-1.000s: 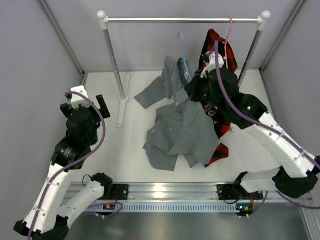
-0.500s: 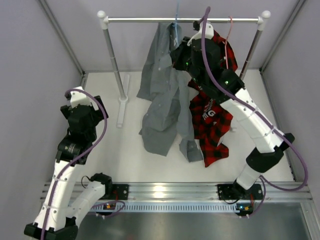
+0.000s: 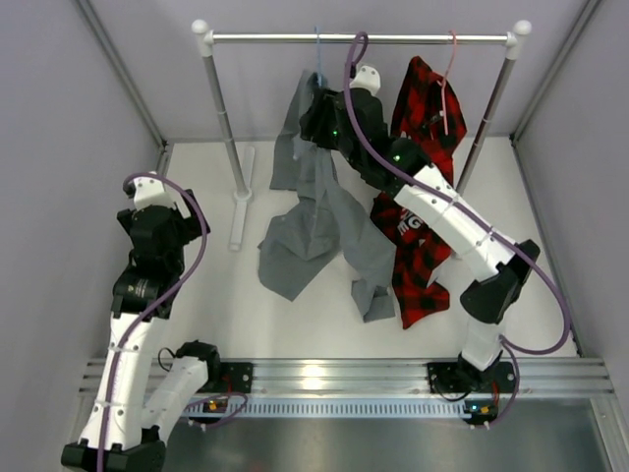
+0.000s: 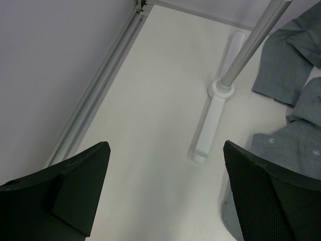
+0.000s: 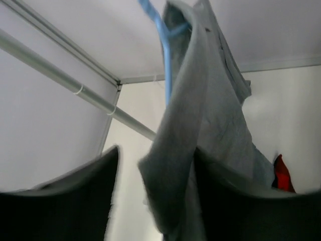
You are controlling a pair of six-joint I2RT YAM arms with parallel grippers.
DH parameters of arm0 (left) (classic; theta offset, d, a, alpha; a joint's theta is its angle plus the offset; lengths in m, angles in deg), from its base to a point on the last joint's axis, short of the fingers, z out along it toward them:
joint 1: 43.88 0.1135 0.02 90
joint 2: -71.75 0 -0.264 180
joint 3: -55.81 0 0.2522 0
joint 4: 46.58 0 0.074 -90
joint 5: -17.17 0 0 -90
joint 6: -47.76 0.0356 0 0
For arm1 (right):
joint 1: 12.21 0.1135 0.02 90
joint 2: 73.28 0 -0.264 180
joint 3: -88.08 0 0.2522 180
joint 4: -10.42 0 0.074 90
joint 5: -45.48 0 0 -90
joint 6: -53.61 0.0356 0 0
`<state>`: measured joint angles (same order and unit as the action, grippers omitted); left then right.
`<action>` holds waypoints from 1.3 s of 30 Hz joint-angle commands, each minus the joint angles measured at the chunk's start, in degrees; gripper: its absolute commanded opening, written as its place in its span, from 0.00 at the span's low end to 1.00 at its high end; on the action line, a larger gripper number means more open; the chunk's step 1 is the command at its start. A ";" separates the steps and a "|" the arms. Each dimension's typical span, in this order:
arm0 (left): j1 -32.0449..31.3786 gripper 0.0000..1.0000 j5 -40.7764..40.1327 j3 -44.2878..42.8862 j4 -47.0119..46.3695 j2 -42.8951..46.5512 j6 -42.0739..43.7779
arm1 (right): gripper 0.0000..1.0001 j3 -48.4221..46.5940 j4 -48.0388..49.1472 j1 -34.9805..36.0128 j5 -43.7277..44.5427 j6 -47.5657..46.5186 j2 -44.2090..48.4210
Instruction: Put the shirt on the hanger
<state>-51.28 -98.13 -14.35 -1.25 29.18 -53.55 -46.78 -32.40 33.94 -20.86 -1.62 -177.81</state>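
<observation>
The grey shirt hangs from the light-blue hanger, whose hook reaches the top rail; the shirt's lower part trails onto the table. My right gripper is up by the shirt's collar. In the right wrist view its fingers stand apart, a fold of the shirt hangs loose between them, and a gap shows at the left finger. The hanger's blue wire runs up beside the fabric. My left gripper stands open and empty over the table at the left.
A red-and-black plaid shirt hangs on a pink hanger partly behind my right arm. The rack's left post and its white foot stand between my left gripper and the grey shirt. Walls close in on both sides.
My right arm carried the hanger and shirt across to the rail, and its jaws have since opened. The left arm has barely moved.
</observation>
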 commanded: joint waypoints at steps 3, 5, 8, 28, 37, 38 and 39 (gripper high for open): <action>2.48 0.98 5.87 1.47 -1.60 -0.33 -1.08 | 0.99 -1.07 7.26 0.52 -4.41 -2.76 3.80; 2.13 0.98 7.71 1.56 -1.60 0.46 -0.91 | 0.99 1.02 6.04 0.87 -4.85 -6.18 8.17; -0.15 0.98 9.74 2.00 -1.78 1.78 -0.73 | 1.00 10.30 4.54 1.31 -4.85 -11.98 18.95; -3.68 0.98 12.81 5.78 5.95 22.70 1.36 | 1.00 49.82 -24.37 1.05 28.64 -19.03 79.21; -4.03 0.98 13.26 8.06 6.57 25.51 2.35 | 1.00 52.19 -26.75 1.05 29.51 -20.44 80.72; -4.03 0.98 13.17 8.15 6.66 25.34 2.35 | 0.99 52.37 -26.75 1.13 29.60 -20.52 80.54; -4.03 0.98 13.43 8.24 6.66 25.34 2.43 | 1.00 52.63 -26.75 1.05 29.69 -20.70 80.36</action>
<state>-55.10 -85.65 -6.75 5.51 54.14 -52.13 5.13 -56.66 34.86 7.40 -22.21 -96.22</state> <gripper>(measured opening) 0.982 0.993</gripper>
